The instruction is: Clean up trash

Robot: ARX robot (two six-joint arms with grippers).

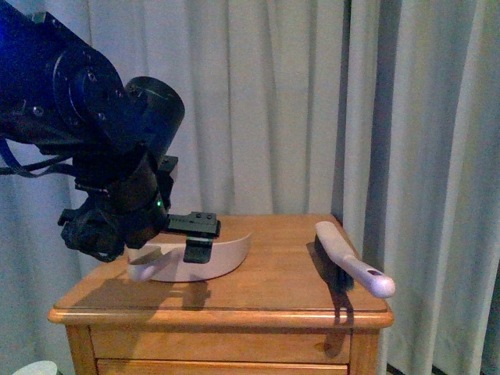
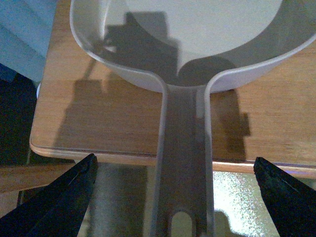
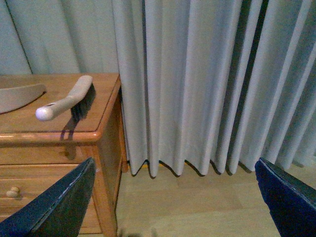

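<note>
While agape, tool seemingly astride handle

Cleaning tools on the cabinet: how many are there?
2: the dustpan lies left, handle past the front edge; the brush lies near the right edge. The arm may hide more.

The trash cannot be made out in any of the three views. In the front view the inside of the dustpan is hidden by its own wall, so the place and pose cannot be told.
</note>
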